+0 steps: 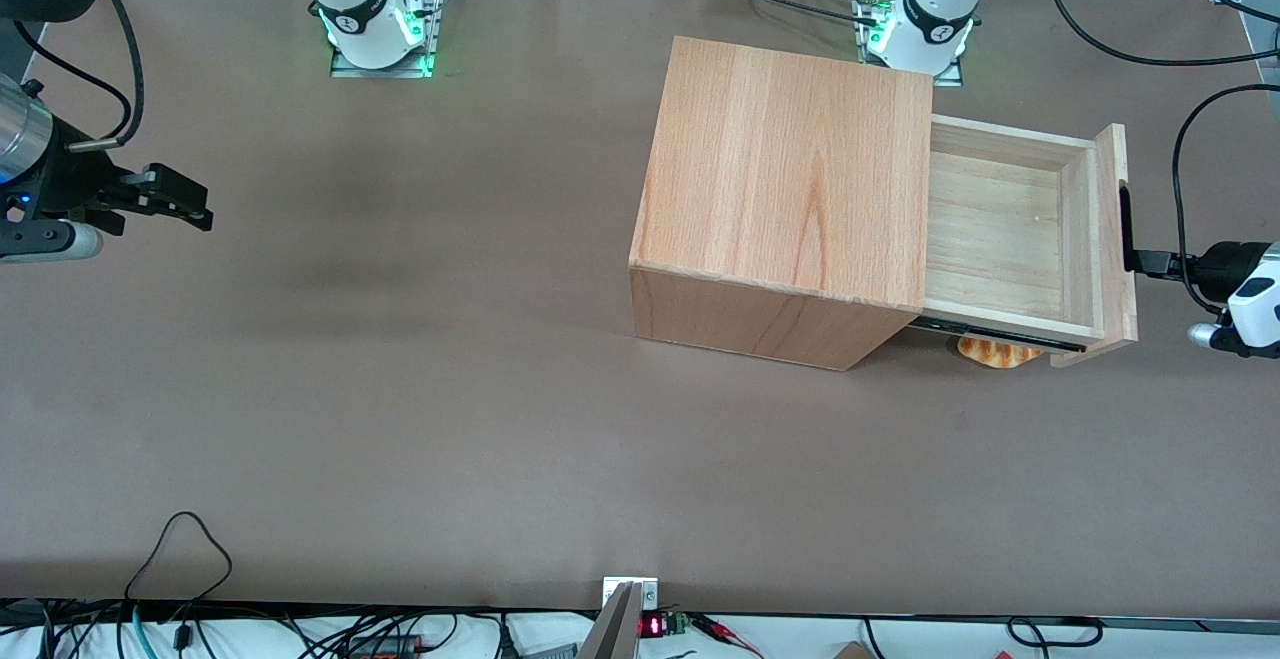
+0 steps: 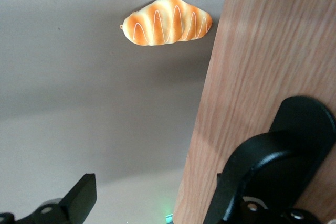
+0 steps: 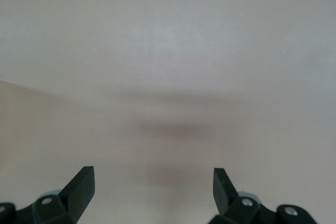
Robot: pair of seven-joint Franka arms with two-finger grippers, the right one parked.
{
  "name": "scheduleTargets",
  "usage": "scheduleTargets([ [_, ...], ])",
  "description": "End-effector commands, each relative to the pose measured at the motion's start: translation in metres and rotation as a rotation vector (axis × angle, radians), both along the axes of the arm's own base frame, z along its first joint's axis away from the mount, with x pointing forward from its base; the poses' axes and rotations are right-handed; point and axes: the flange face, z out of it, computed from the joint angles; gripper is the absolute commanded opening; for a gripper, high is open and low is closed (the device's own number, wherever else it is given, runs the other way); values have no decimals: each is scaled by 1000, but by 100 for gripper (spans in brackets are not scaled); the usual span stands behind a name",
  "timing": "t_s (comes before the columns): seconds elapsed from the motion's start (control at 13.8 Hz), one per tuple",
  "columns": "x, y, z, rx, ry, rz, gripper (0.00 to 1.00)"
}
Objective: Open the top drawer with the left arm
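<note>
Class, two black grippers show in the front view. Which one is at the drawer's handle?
The left arm's gripper, open, at the black bar handle of the pulled-out top drawer. The parked gripper hangs well apart from the cabinet.

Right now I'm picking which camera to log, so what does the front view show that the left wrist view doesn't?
Only the front view shows the wooden cabinet and the top drawer's pulled-out, empty tray. Only the left wrist view shows the whole bread roll, striped, lying on the table. Both show the drawer's front panel, the handle and the left gripper at it, fingers apart with one finger on the handle side.
</note>
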Motion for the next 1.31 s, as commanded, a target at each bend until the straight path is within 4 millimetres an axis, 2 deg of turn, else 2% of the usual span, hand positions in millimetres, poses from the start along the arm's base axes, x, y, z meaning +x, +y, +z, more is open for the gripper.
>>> scheduleTargets([
  [0.0, 11, 15, -12, -2, -24, -5, 100],
  [0.58, 11, 6, 3, -66, -24, 16, 100],
  [1.23, 5, -6, 5, -165, 28, 30, 100],
])
